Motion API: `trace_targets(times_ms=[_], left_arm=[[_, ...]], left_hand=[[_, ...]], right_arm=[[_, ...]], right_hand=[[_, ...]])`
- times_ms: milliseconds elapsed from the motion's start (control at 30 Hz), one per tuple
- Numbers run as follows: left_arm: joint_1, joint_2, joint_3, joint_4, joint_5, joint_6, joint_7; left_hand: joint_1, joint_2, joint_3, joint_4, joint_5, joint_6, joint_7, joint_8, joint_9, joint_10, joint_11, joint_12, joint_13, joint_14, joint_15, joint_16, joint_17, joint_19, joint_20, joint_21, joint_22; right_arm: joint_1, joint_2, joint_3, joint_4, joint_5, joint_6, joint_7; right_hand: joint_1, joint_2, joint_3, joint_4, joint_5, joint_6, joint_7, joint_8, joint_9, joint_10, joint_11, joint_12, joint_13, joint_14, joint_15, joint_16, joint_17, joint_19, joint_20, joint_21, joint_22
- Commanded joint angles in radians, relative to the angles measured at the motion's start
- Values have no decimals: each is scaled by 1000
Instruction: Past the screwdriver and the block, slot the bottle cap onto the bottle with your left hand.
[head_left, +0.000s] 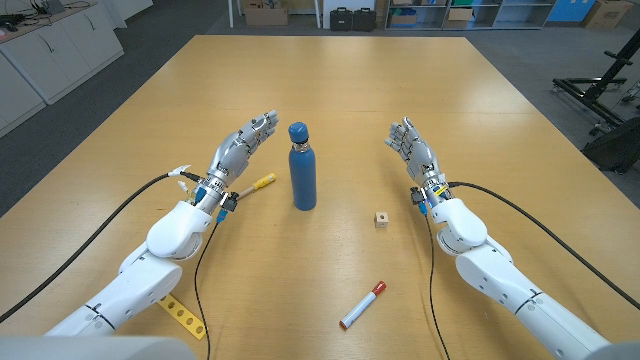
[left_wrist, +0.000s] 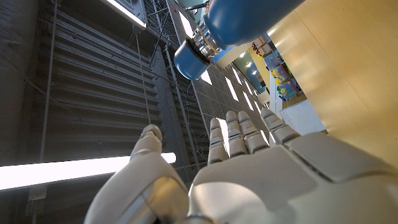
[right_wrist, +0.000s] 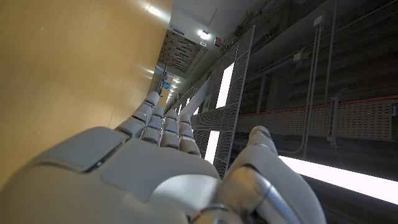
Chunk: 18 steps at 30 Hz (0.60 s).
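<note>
A blue bottle (head_left: 303, 172) stands upright near the middle of the table with its blue cap (head_left: 298, 131) on its neck. The left wrist view shows the bottle (left_wrist: 249, 15) and the cap (left_wrist: 189, 59) just beyond my fingers. My left hand (head_left: 240, 147) stands left of the bottle, a small gap from it, fingers extended and holding nothing. My right hand (head_left: 412, 148) stands to the bottle's right, further off, fingers together and empty. A yellow-handled screwdriver (head_left: 255, 185) lies partly under my left wrist. A small wooden block (head_left: 381, 219) sits right of the bottle's base.
A red-and-white marker (head_left: 362, 305) lies near the table's front edge. A yellow perforated strip (head_left: 183, 313) lies under my left forearm. Black cables trail from both wrists. Cabinets and boxes stand beyond the table's far edge.
</note>
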<state>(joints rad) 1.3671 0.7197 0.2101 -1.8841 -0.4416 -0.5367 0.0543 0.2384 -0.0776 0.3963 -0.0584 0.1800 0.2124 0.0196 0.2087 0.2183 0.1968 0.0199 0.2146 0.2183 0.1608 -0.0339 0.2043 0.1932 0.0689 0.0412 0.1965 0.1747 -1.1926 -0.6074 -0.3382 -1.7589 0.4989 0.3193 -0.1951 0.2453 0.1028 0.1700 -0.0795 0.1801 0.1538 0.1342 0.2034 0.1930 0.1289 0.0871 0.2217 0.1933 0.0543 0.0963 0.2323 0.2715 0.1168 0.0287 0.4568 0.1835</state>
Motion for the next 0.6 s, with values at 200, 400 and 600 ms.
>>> trace_targets(times_ms=[200, 400, 600], left_arm=[[-12, -76, 13, 55, 24, 24, 74], [-28, -97, 27, 81, 11, 28, 77], [-40, -110, 34, 98, -20, 54, 84]], left_hand=[[-68, 11, -9, 11, -5, 10, 51, 2, -12, 31, 46, 6, -8, 30, 11, 6, -5, 37, -150, 10, 2], [-79, 14, -10, 3, -5, -7, 55, -7, -16, 3, 46, -9, -12, 3, 18, -9, -8, 33, -159, 2, 1], [-87, 17, -10, -3, -5, -42, 61, -18, -18, -21, 60, -17, -14, -22, 33, -17, -9, 22, -142, -3, 0]], right_arm=[[18, -1, 0, 24, 6, 13, 29], [24, -4, 4, 49, 31, 24, 61], [24, -6, 6, 62, 38, 23, 67]], right_hand=[[0, 6, 1, -9, -2, 4, 1, -1, 4, 6, 1, 0, 3, -2, -5, -2, 2, 3, -6, -2, 5], [-1, 5, 1, -9, -2, 1, 4, -2, 3, 6, 0, -1, 3, 3, -11, -1, 2, 9, -15, -2, 5], [0, 5, 1, -9, -2, -3, -1, -4, 3, 2, -3, -2, 3, 3, -14, -1, 2, 10, -17, -3, 4]])
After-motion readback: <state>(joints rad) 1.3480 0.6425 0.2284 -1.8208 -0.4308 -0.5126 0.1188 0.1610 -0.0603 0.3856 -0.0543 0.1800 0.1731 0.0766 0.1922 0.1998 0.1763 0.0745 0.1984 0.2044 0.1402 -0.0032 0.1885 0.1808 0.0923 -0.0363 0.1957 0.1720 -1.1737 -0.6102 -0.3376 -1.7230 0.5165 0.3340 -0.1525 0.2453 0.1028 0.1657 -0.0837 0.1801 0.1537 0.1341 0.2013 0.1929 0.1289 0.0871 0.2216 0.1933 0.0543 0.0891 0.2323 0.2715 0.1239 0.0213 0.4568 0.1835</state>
